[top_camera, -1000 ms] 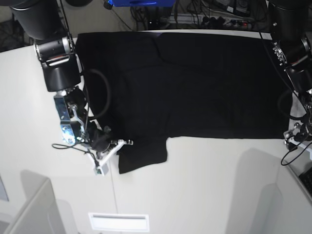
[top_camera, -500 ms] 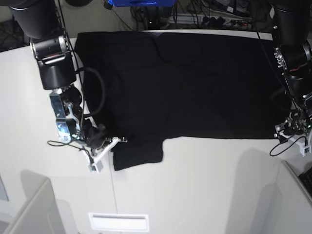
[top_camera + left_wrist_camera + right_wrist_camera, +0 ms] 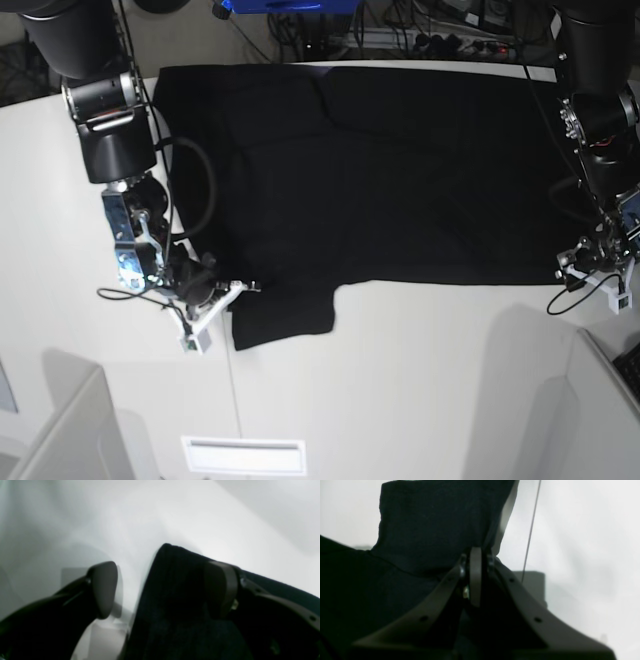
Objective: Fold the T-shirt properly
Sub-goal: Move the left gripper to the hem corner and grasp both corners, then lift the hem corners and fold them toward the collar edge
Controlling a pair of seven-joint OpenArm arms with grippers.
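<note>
Right gripper [image 3: 476, 555] clamped tight on the T-shirt [image 3: 380, 170] sleeve edge, at the near corner on the base view's left. Left gripper [image 3: 162, 587] jaws spread wide, straddling the shirt's opposite near corner, one pad [image 3: 221, 590] over the cloth, other over bare table [image 3: 420, 380]. Shirt lies flat, plain black side up, across the table's far half.

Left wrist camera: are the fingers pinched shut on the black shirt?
No, the left fingers stand wide apart, with the T-shirt edge lying between them.
</note>
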